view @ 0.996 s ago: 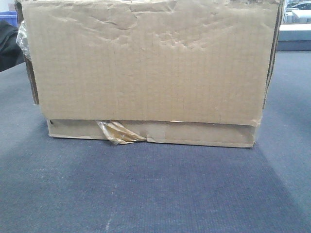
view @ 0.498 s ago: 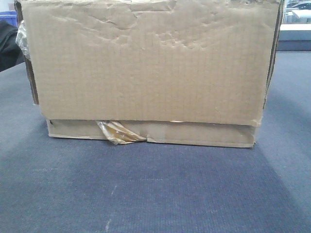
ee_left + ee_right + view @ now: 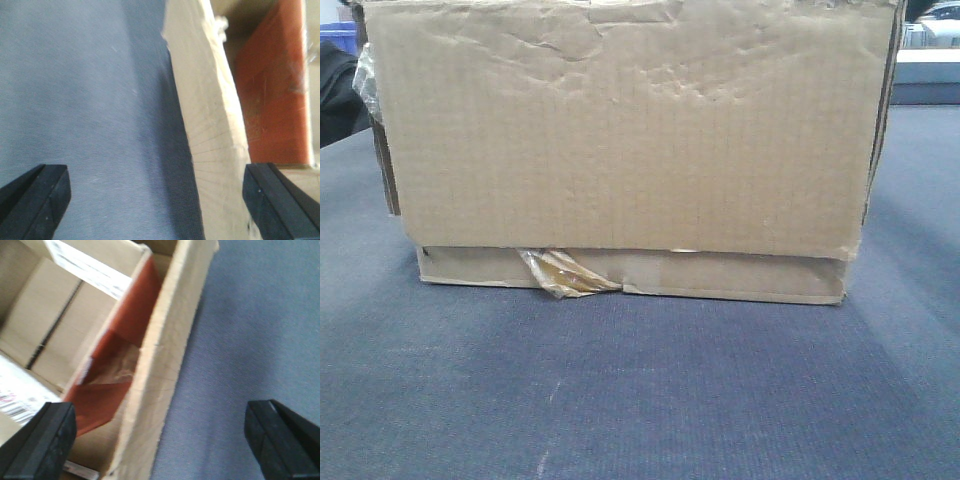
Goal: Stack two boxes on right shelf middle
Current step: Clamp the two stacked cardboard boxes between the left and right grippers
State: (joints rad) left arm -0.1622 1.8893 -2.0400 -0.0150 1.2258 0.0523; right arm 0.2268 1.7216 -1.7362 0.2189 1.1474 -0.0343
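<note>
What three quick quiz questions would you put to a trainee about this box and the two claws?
1. True or false: the box stands on a blue-grey carpet.
2. Where is the crinkled tape peeling from the box?
A. along the top edge
B. at the lower edge, left of centre
C. halfway up the right side
3. Fill in: the left claw and the right claw each straddle a side wall of the box, jaws ____.

Key: 1 true; 2 B; 3 open.
</note>
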